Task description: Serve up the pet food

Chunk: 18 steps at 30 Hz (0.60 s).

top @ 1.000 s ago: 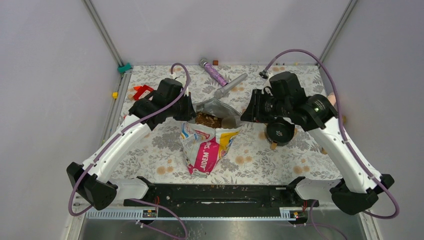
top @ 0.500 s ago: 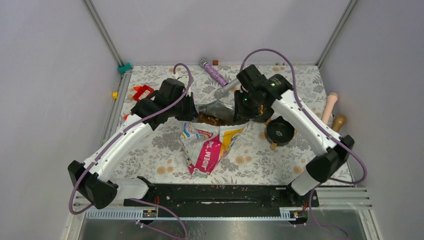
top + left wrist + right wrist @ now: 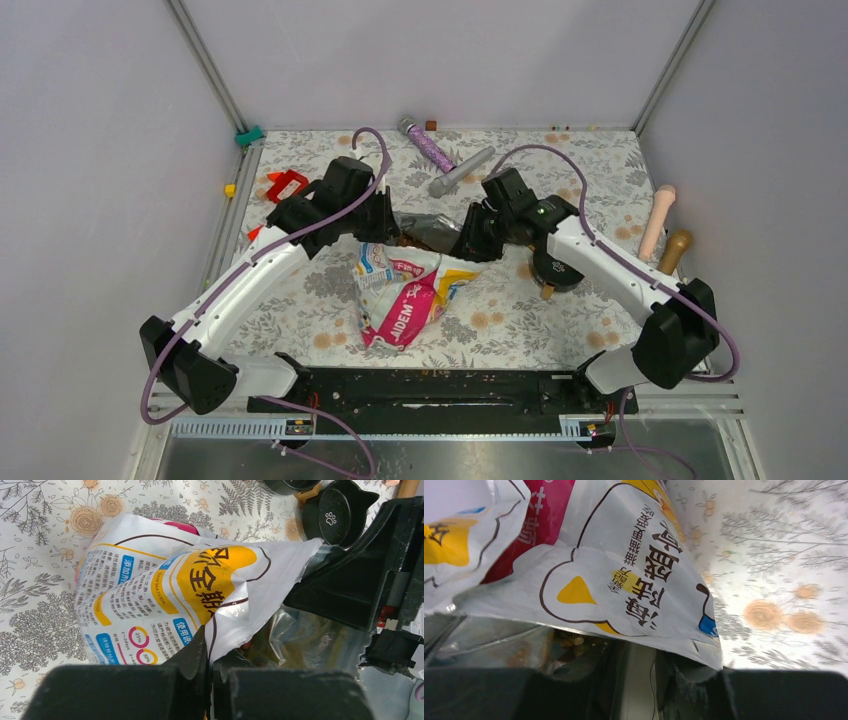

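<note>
Since a second ago: right gripper [image 3: 639, 677] swung in from black cat-eared bowl [image 3: 555, 268] to the mouth of white, pink and yellow printed foil bag [image 3: 405, 300] lying on floral surface [image 3: 520, 330]. Mouth now narrower.
Left gripper [image 3: 209, 667] pressed together, pinching bag's left lip.
Right gripper part-spread at right lip; cannot tell if it grips.
Bag long axis near-to-far, mouth pointing away from arm bases.
Brown kibble pellets [image 3: 569, 644] sit inside the mouth.
</note>
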Tool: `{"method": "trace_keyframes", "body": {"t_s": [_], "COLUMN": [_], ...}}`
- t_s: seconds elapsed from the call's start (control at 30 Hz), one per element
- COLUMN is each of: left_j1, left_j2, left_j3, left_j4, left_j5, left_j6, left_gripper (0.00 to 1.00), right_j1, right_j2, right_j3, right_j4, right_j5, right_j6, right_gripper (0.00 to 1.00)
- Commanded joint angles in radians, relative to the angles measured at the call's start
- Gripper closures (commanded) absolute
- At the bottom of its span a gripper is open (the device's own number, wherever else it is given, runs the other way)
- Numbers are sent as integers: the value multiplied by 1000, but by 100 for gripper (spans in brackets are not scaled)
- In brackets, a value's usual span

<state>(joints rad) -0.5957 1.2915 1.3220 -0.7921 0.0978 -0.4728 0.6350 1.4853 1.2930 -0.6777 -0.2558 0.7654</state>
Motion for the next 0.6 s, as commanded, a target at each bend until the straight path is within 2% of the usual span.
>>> {"method": "trace_keyframes", "body": {"t_s": [0.0,0.1,0.57], "left_j1": [8,9,8], "left_j2": [1,6,-7], "left_j3": [19,19,22], "left_j4": [-38,-38,-38], "left_j5": [-25,-25,-18], "left_j6": [16,16,18], "left_gripper": [100,100,100], "right_j1": [17,17,-70], "right_j2": [-62,-126,-413], "right_j3": [-150,-200,-376], "right_j4": [465,555,625], "right_j5": [-303,-299,-183], "right_j6": [341,411,504], "right_gripper": [100,100,100]}}
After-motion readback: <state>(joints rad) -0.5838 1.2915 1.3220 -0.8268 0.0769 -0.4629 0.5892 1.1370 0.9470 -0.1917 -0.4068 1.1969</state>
